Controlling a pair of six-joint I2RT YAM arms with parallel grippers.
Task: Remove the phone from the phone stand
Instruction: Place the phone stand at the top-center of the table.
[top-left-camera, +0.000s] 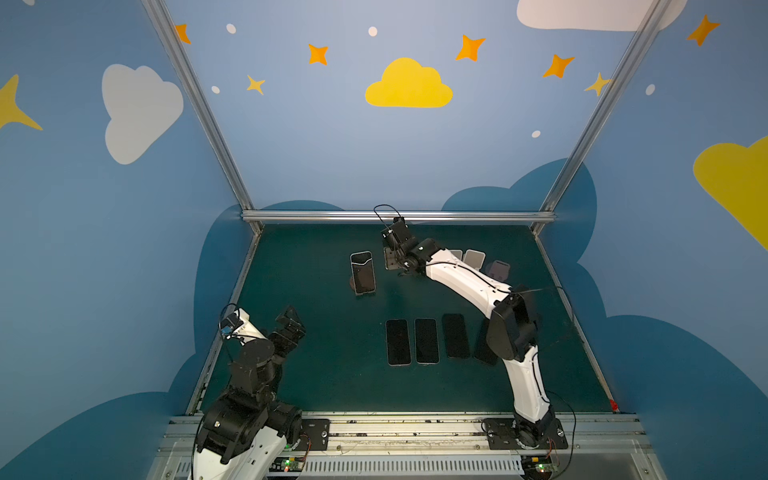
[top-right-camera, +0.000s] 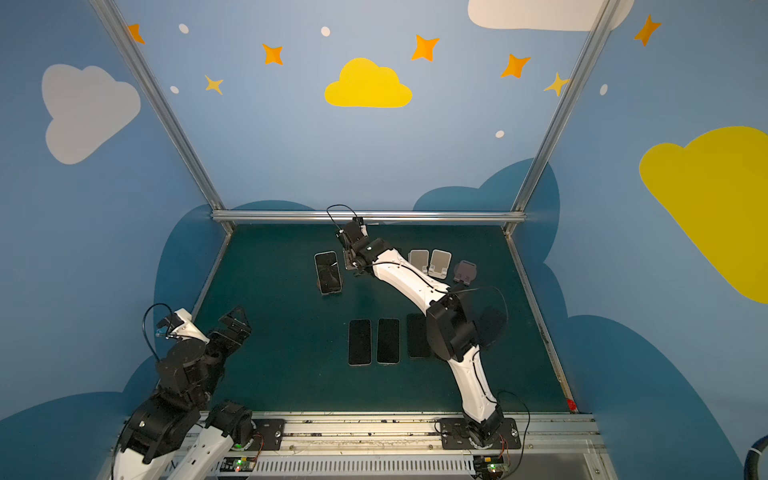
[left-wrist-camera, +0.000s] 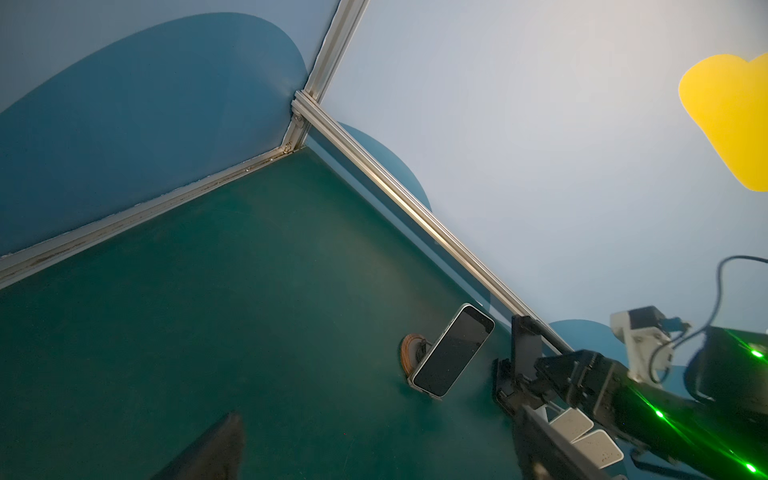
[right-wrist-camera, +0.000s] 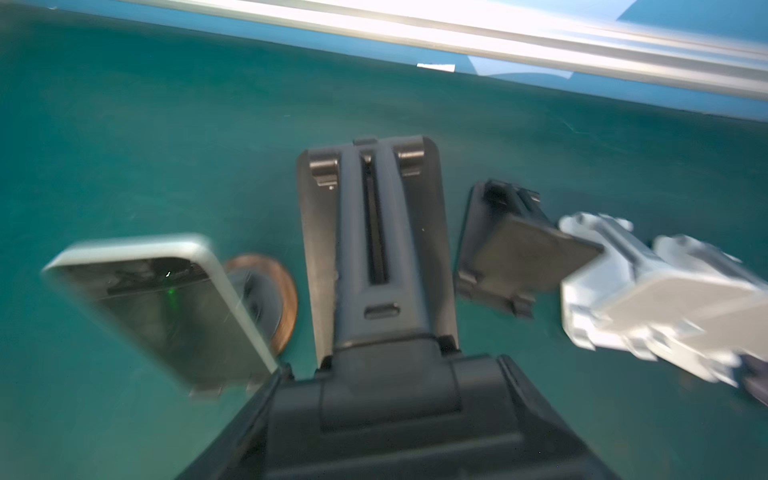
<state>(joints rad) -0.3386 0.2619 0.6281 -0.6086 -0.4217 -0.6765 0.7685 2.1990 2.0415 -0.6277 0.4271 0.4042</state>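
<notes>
One phone (top-left-camera: 363, 272) sits propped on the round wooden stand (left-wrist-camera: 409, 353), far side of the mat (top-left-camera: 332, 382), untouched. Right gripper (top-left-camera: 398, 262) hangs just right of it, over a dark stand (right-wrist-camera: 374, 232); can't tell finger state, view blurred. Left gripper (top-left-camera: 293, 324) spread wide, holding nothing, well apart from the phone.

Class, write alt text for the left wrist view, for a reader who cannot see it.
A dark-screened phone leans tilted on a round wood-rimmed stand on the green table, near a metal rail. The right arm is beside it, near two white stands.
</notes>
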